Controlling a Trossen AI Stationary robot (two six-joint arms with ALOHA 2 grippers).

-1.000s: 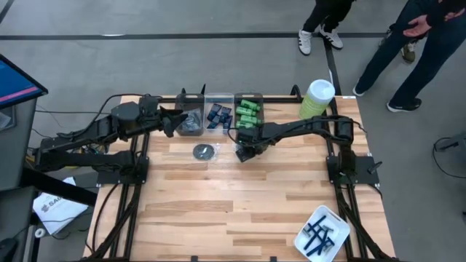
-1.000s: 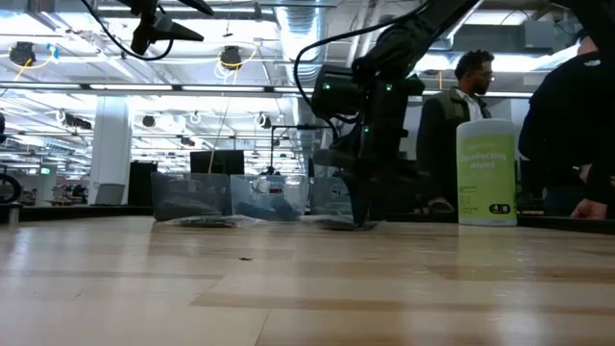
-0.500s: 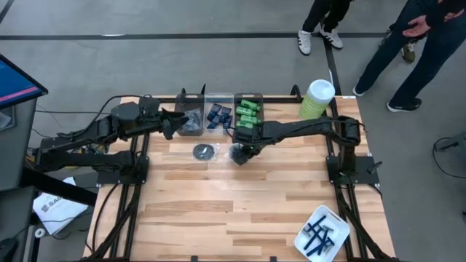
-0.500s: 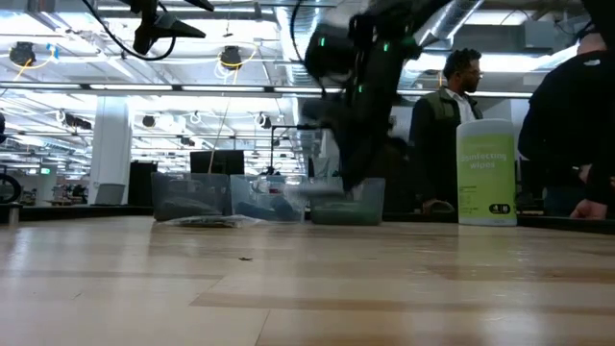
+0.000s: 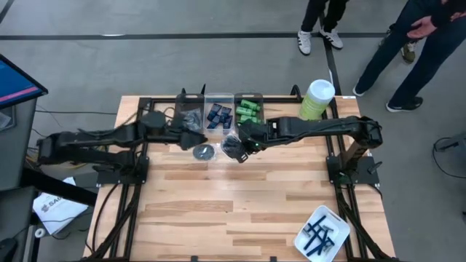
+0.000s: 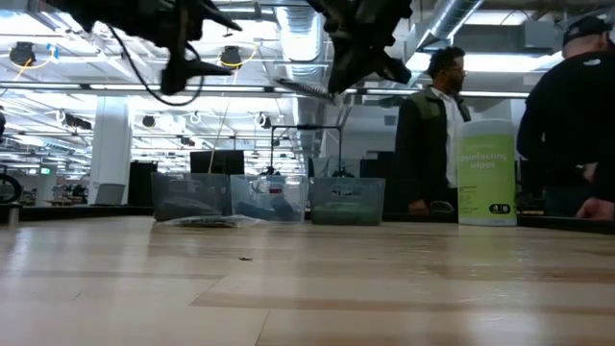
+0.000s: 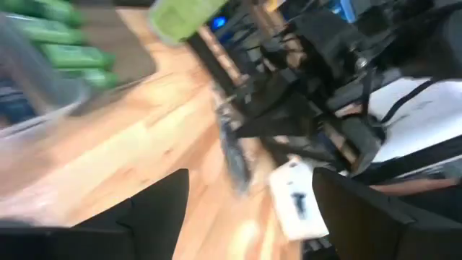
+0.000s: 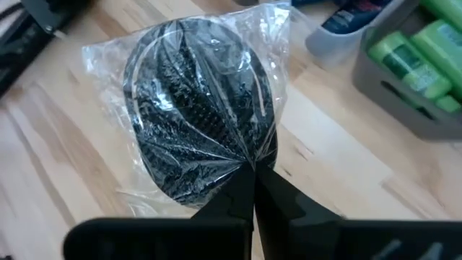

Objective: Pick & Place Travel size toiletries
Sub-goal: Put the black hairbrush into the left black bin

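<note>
Crinkly plastic: the round dark packet (image 8: 206, 126) hangs above the wooden table (image 5: 240, 200), near the bins (image 5: 218, 114).
Right gripper (image 8: 253, 189): fingers clenched on the packet's wrap edge.
Left gripper (image 5: 195, 136): beside the bins; jaw state unclear.
Advice: keep the pinch firm and carry level.

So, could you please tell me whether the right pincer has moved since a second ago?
Yes. The right pincer, shut on a dark grey packet, has risen off the table and shifted left, from below the green-bottle bin toward the blue-tube bin.
</note>
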